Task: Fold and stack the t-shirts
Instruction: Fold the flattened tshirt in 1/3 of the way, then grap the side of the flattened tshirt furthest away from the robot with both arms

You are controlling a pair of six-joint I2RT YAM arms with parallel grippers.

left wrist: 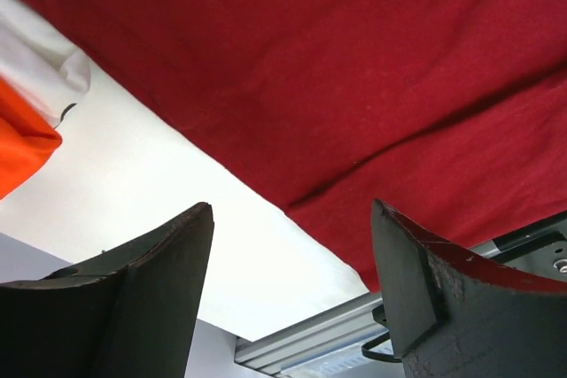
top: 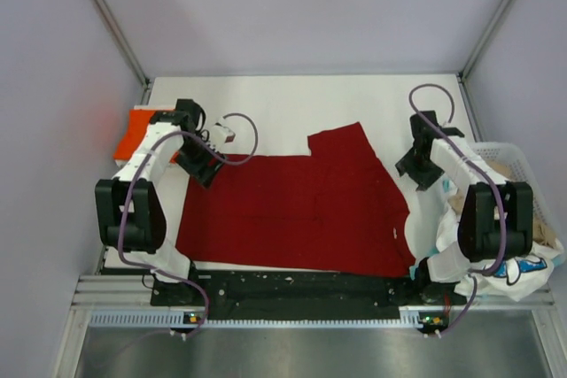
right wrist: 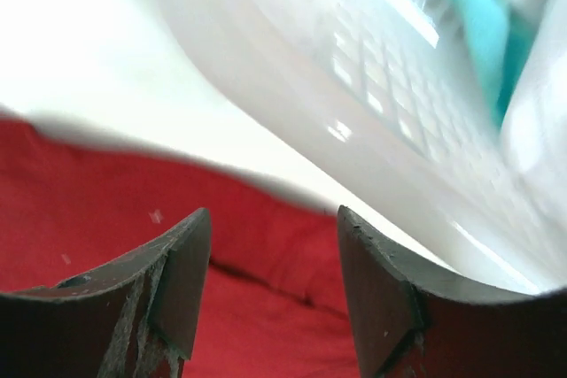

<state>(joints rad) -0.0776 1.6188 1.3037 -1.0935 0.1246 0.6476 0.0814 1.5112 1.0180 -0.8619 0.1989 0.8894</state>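
The large dark red t-shirt (top: 301, 210) lies spread flat on the white table, partly folded with a layered edge; it also shows in the left wrist view (left wrist: 354, 68) and the right wrist view (right wrist: 106, 192). The bright orange-red t-shirt (top: 137, 130) lies folded at the far left, also in the left wrist view (left wrist: 22, 148). White printed shirts (top: 509, 272) and a beige one (top: 542, 235) fill the basket. My left gripper (top: 205, 170) is open and empty over the red shirt's left edge. My right gripper (top: 416, 170) is open and empty at the shirt's right edge.
A white plastic lattice basket (top: 505, 150) stands at the right edge of the table, close to my right arm; it also shows in the right wrist view (right wrist: 372, 86). Grey walls enclose the table on three sides. A metal rail (top: 301, 307) runs along the near edge.
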